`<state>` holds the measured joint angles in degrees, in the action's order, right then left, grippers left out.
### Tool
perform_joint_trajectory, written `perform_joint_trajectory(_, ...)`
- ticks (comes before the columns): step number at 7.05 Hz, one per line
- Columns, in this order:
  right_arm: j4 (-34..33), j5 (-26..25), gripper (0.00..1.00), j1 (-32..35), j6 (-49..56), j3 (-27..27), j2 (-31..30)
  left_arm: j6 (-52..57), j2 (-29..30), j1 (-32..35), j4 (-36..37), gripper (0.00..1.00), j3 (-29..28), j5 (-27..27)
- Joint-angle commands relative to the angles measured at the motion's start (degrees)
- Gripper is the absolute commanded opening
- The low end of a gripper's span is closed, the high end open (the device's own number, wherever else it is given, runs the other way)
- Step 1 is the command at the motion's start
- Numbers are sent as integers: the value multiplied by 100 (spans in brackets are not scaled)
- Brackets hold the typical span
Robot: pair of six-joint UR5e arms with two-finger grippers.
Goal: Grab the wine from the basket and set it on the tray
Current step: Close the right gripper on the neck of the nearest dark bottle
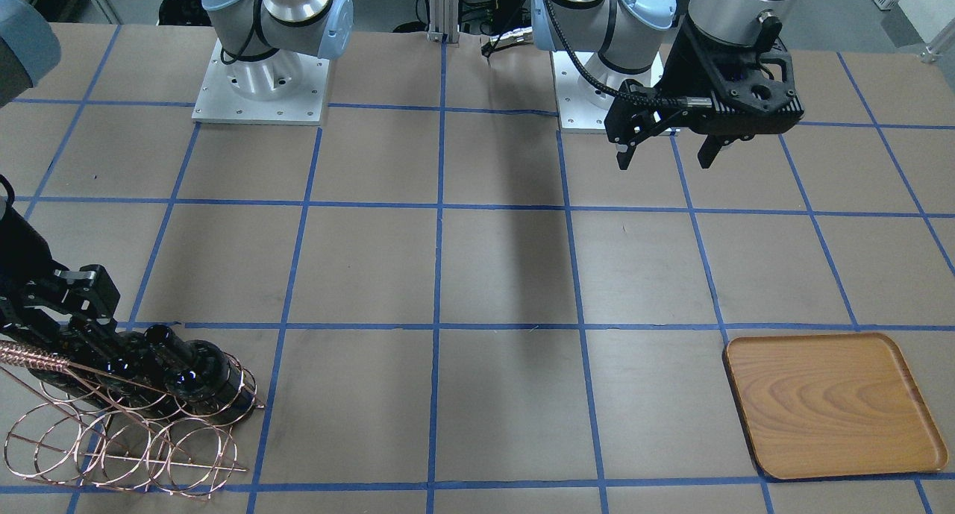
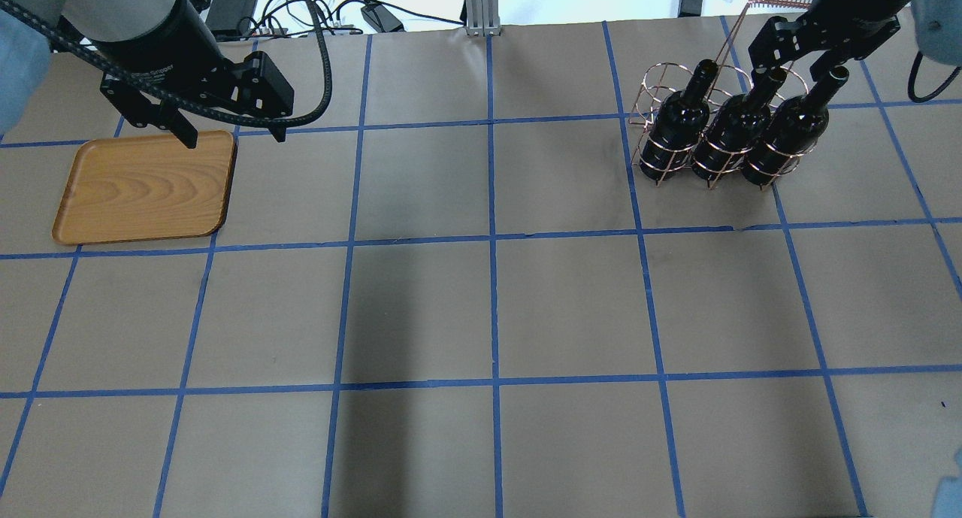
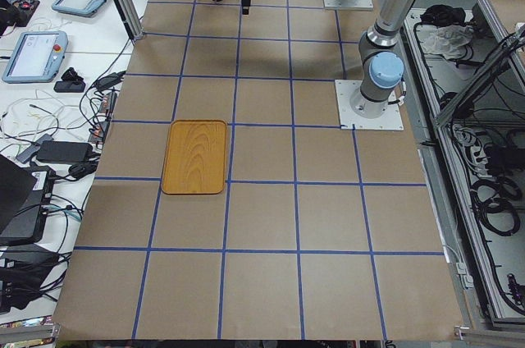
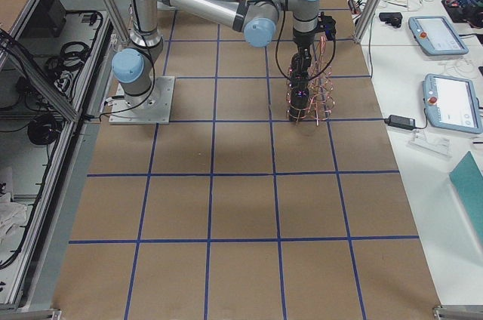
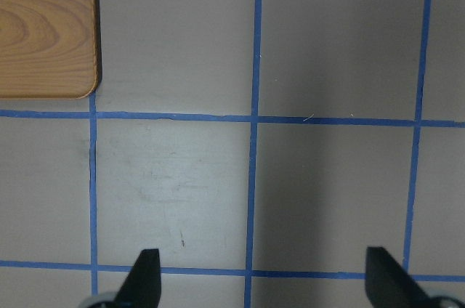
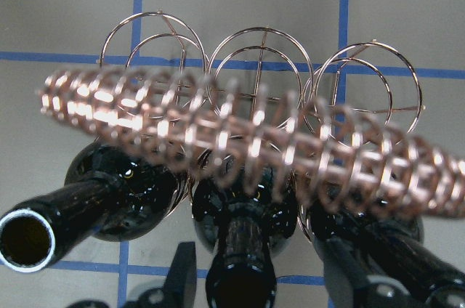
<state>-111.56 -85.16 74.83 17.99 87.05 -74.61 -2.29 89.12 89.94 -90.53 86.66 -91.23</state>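
Handle: right under the right wrist camera you are looking at the basket's twisted copper handle (image 6: 218, 130), running blurred across the view above the bottle necks.
Table: the brown-covered table (image 2: 488, 307) with its blue tape grid is carrying everything. The tray and the basket are sitting well apart, at opposite ends.
Right arm: the right arm (image 4: 204, 3) is reaching out over the basket.
Left arm: the left arm (image 2: 128, 14) is hanging above the tray's end of the table.
Tray: the wooden tray (image 2: 143, 187) is lying flat at the robot's left end.
Basket: the wire basket (image 1: 134, 443) is standing upright at the robot's right end, on the operators' side of the table.
Bottles: you are seeing three dark bottles (image 2: 680, 119) standing upright side by side, filling the row of rings nearer the robot.
Middle bottle: the middle bottle (image 2: 725, 131) is sitting in the basket like its neighbours, its neck rising between the right gripper's fingers.
Right gripper: the right gripper (image 6: 265, 279) is standing spread, one finger on each side of that neck, with a gap showing on both sides.
Left gripper: the left gripper (image 2: 233, 136) is hovering with its fingers wide apart above bare table beside the tray, gripping nothing.
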Motion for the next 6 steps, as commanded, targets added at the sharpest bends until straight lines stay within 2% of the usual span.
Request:
perform_joint_trajectory(1, 11, -9, 68, 49, -172, -4, 61, 0, 0, -3, 0, 100, 0, 0)
perform_joint_trajectory(4, -15, 0, 65, 58, -226, -4, 70, 0, 0, -3, 0, 100, 0, 0)
perform_joint_trajectory(5, -24, 0, 49, 58, -226, -4, 70, 0, 0, 6, 0, 100, 0, 0)
perform_joint_trajectory(6, -33, 0, 40, 58, -226, -4, 70, 0, 0, -3, 0, 100, 0, 0)
